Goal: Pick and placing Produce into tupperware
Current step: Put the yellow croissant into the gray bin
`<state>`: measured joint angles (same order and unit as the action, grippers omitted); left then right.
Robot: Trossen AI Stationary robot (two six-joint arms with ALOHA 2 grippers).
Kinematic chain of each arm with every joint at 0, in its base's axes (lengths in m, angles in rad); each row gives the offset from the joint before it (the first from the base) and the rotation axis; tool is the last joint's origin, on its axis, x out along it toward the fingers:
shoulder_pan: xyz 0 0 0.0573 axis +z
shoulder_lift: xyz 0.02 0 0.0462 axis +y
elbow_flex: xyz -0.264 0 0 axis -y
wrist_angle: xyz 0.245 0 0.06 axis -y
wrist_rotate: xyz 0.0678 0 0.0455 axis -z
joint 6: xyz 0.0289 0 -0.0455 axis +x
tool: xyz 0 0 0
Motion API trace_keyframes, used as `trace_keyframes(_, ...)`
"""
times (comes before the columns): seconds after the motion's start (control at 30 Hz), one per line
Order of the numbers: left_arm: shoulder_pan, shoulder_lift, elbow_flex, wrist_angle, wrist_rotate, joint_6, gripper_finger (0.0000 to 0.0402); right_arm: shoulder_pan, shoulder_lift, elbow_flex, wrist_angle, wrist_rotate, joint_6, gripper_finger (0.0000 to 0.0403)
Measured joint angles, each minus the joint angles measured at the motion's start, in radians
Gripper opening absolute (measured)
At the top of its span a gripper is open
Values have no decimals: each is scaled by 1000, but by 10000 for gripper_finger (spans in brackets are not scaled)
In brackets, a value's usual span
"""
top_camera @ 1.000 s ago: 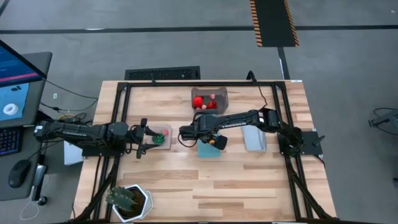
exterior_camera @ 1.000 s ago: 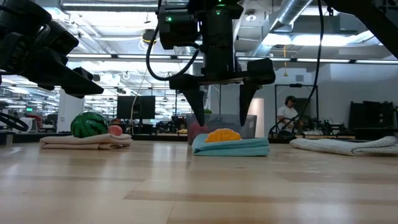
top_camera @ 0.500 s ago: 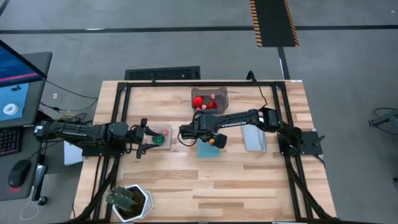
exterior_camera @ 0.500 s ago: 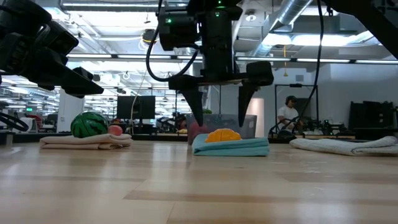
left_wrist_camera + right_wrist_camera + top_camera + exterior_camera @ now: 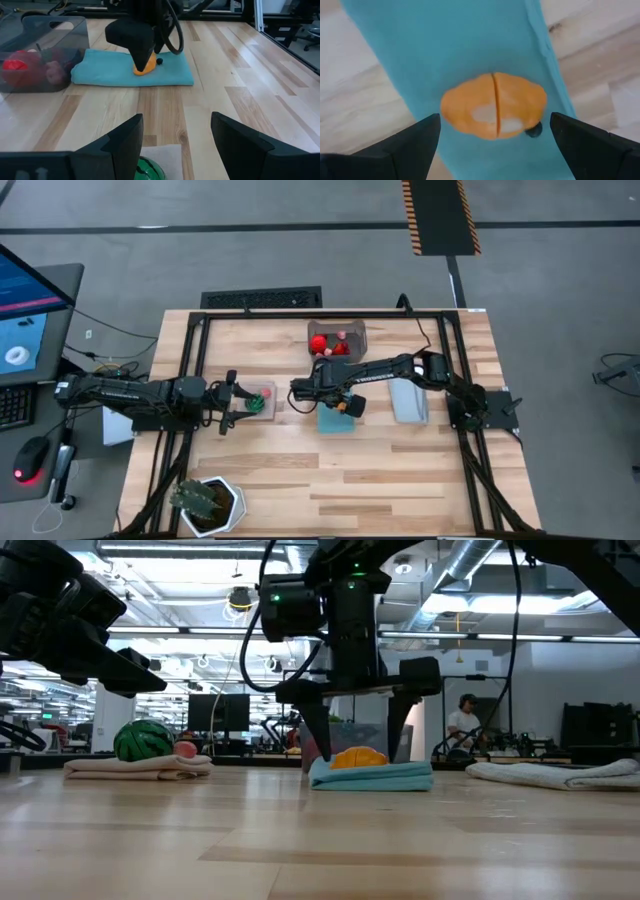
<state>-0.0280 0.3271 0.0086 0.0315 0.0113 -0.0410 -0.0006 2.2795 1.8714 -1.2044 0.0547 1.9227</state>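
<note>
An orange piece of produce [image 5: 494, 105] lies on a blue mat [image 5: 336, 420] in the middle of the table. My right gripper [image 5: 355, 745] points down over it, open, one finger on each side of the piece and apart from it. The tupperware [image 5: 337, 338] stands behind the mat toward the far edge, with red and pink produce [image 5: 320, 344] inside. My left gripper [image 5: 232, 402] waits open at the table's left. A green piece [image 5: 258, 402] and a small pink one [image 5: 185, 749] lie on a tan mat [image 5: 140, 768] just in front of it.
A grey mat [image 5: 408, 402] lies to the right of the blue one. A spiky plant in a white pot [image 5: 207, 502] stands at the near left corner. Bare wood stretches along the near side. A person [image 5: 462, 722] sits in the room beyond.
My right gripper has come down over the orange piece, staying open; its fingertips now reach level with the piece on both sides. The piece and the mat have not moved.
</note>
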Motion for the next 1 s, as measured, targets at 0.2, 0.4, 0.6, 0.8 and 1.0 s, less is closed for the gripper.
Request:
trace_keyframes(0.2,0,0,0,0,0,-5,224,-10,0,0,3,0,-26,400)
trace_keyframes(0.4,0,0,0,0,0,-5,224,-14,-2,-74,80,-20,-39,400)
trace_keyframes(0.6,0,0,0,0,0,-5,224,-21,-3,-78,88,-29,-45,400)
trace_keyframes(0.8,0,0,0,0,0,-5,224,-19,-5,-79,94,-30,-59,400)
trace_keyframes(1.0,0,0,0,0,0,-6,224,-19,-5,-79,112,-28,-73,400)
